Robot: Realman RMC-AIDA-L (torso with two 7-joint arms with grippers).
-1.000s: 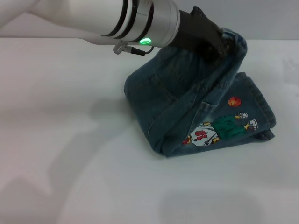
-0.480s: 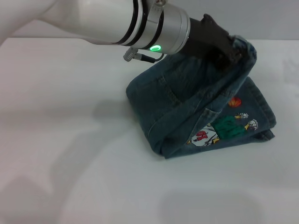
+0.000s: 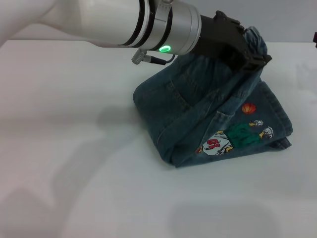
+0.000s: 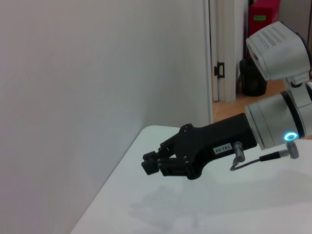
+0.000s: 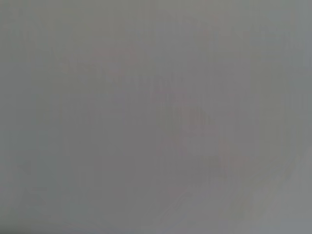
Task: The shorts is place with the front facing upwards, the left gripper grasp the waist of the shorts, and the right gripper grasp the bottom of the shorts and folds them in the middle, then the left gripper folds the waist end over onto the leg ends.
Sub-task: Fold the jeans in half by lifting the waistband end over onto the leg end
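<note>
A: What's the setting?

B: A plain white surface [image 3: 74, 148] fills the head view, with a pale wall behind it. In the left wrist view a doorway and a red object show in the far corner of the room.

A: And the shorts?

B: The denim shorts [image 3: 208, 114] lie right of centre on the surface, already folded in half lengthwise. The leg ends rest flat at the right, and the cartoon print [image 3: 237, 135] and a small orange ball patch [image 3: 248, 108] face up there. The waist end is lifted off the surface, so the cloth rises like a tent from the fold at the left.

A: Who was holding it up?

B: The left gripper [image 3: 250, 52]. Its white arm comes in from the upper left, a green light glowing on the wrist ring, and the black jaws have opened at the waistband, which bunches up just behind them above the leg ends.

A: And the right gripper?

B: The right gripper [image 4: 152, 163] appears in the left wrist view, held over the white surface well away from the shorts, holding nothing. Whether its jaws are apart or together I cannot tell. The right wrist view shows only a blank grey field.
</note>
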